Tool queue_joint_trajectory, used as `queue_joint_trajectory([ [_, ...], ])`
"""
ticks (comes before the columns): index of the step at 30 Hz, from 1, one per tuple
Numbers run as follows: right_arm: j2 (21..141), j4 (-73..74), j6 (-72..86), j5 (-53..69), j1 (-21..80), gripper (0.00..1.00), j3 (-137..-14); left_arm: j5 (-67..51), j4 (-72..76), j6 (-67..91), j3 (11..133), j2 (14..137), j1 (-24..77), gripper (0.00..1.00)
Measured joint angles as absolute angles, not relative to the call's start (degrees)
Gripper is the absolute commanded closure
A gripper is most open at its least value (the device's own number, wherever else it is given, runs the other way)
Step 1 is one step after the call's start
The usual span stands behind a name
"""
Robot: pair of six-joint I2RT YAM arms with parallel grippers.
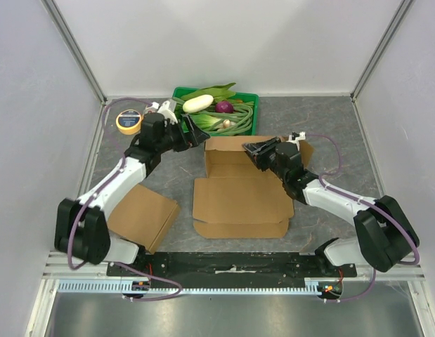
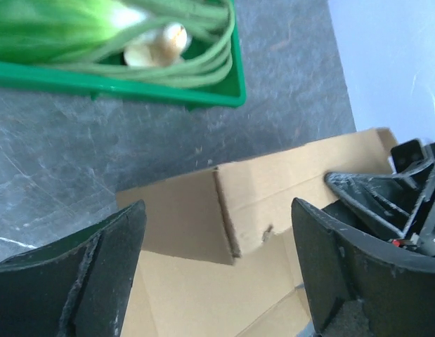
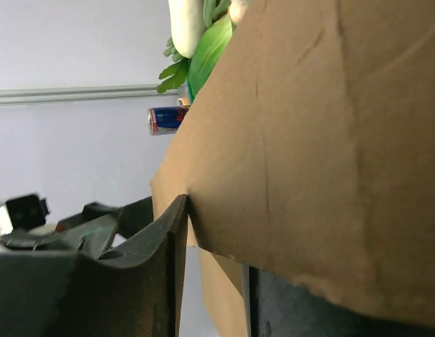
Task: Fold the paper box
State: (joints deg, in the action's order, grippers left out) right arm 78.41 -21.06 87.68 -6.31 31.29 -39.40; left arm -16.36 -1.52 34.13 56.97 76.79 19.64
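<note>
The brown paper box lies opened out mid-table, its back wall raised. My left gripper hovers at the box's back left corner. In the left wrist view its jaws stand wide open over that corner, touching nothing. My right gripper is at the back right of the box. In the right wrist view a cardboard flap passes between its fingers. The left finger touches the flap's edge, with a gap lower down; the flap largely hides the other finger.
A green tray of vegetables stands just behind the box. A yellow tape roll lies at the back left. A second folded cardboard piece rests near the left arm. A drinks can shows in the right wrist view.
</note>
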Motion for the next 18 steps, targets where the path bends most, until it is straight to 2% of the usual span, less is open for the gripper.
queue_joint_trajectory([
  [4, 78.37, -21.76, 84.68, -5.65, 31.14, 0.45, -38.72, -21.56, -1.41, 35.22, 58.61, 84.38, 18.85, 0.3],
  [5, 78.35, -21.69, 83.46, -5.32, 30.98, 0.35, -38.72, -22.61, -1.23, 35.38, 58.65, 85.76, 18.9, 0.31],
  [7, 78.35, -20.51, 80.97, -4.58, 30.41, 0.23, -38.72, -24.34, 0.19, 36.25, 58.65, 87.29, 18.98, 0.31],
  [8, 78.22, -19.9, 79.5, -4.03, 30.06, 0.08, -38.72, -24.51, 0.71, 36.29, 58.65, 87.29, 18.94, 0.31],
  [9, 77.69, -18.83, 76.95, -3.29, 29.28, 0.04, -38.72, -24.51, 1.13, 36.32, 58.5, 87.18, 18.94, 0.31],
  [11, 75.7, -15.92, 71.33, -0.78, 27.77, 0.02, -38.81, -24.56, 2.13, 36.49, 57.84, 87.0, 18.98, 0.31],
  [15, 68.95, -1.85, 51.48, 5.74, 22.68, 0.02, -41.91, -24.58, 3.29, 36.82, 57.17, 86.76, 19.03, 0.31],
  [18, 62.81, 10.33, 38.81, 6.07, 20.32, 0.02, -45.25, -24.64, 3.75, 37.32, 56.73, 86.72, 19.0, 0.27],
])
